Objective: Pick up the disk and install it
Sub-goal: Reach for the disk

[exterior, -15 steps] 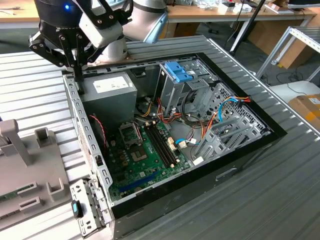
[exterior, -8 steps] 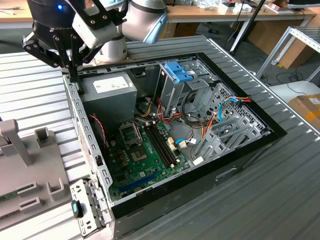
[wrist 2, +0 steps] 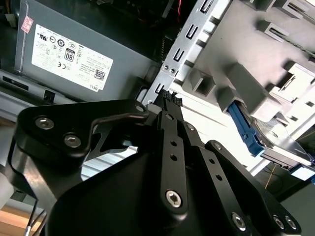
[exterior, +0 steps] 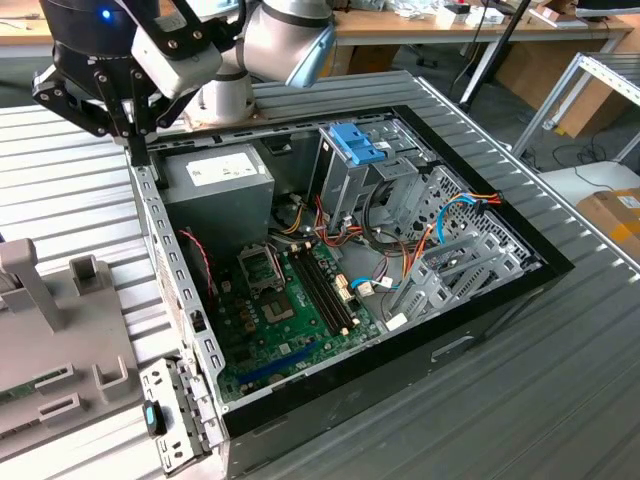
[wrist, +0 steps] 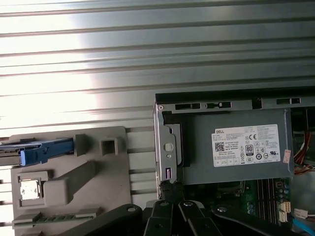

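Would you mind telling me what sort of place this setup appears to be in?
Probably a robotics lab or workshop: a robot arm reaches over an open computer case on a ribbed metal table, with wooden workbenches behind.

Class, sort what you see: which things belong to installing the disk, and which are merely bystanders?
Job: disk, gripper, grey holder carrying the disk, open computer case.
Bystanders: cardboard box, power supply, motherboard.
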`<state>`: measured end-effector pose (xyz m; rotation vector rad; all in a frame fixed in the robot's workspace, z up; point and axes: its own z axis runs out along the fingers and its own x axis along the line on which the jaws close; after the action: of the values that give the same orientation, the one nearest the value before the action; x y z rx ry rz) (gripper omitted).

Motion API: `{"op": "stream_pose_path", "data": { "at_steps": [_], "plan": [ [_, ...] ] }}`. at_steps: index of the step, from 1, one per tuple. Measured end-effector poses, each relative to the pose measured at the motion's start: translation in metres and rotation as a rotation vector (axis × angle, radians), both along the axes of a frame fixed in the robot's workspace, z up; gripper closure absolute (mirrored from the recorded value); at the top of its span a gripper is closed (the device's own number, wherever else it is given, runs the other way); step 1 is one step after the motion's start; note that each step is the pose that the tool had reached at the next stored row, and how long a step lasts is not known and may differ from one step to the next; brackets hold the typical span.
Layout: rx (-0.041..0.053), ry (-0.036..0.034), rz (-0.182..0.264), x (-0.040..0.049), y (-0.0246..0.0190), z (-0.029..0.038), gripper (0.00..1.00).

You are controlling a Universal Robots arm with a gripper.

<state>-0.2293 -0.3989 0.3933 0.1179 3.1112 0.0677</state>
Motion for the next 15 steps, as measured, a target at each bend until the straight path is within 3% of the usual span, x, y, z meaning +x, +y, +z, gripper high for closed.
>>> {"op": "stream_pose_path", "data": {
  "at_steps": [2,11,15],
  "plan": [
    [0.0,0.0,0.0,-0.0024,0.0,0.0,0.89],
    [0.0,0.0,0.0,-0.0399,0.0,0.0,0.89],
    [0.0,0.0,0.0,-0.0476,0.0,0.0,0.89]
  ]
}}
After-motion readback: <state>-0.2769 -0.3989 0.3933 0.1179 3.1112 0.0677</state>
